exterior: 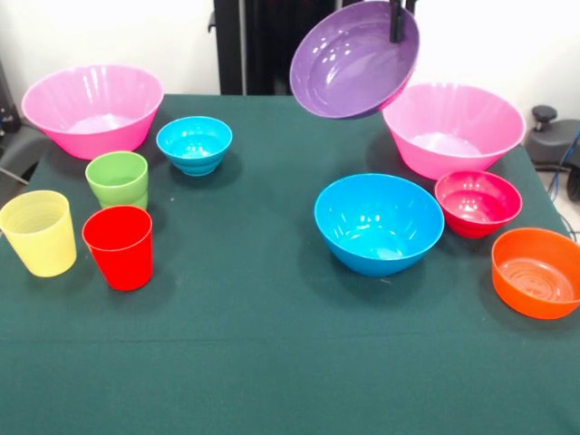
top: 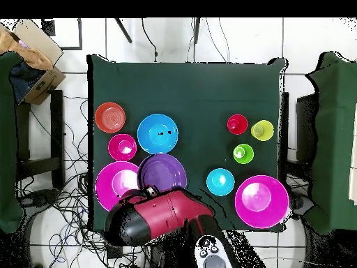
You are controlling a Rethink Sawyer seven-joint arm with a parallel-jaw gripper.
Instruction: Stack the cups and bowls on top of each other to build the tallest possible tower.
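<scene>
Green cloth is covering the table (exterior: 272,362) while the gripper (exterior: 397,27), fingers pinching one rim edge, is dangling the tilted purple bowl (exterior: 353,63) above and behind the blue bowl (exterior: 378,222), risking it slipping or landing askew on release

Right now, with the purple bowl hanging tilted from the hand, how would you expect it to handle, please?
The purple bowl is probably stiff: pinched at the rim by the hand, it keeps its round shape. Its glossy surface suggests it could slip or swing. It looks light, likely thin plastic.
</scene>
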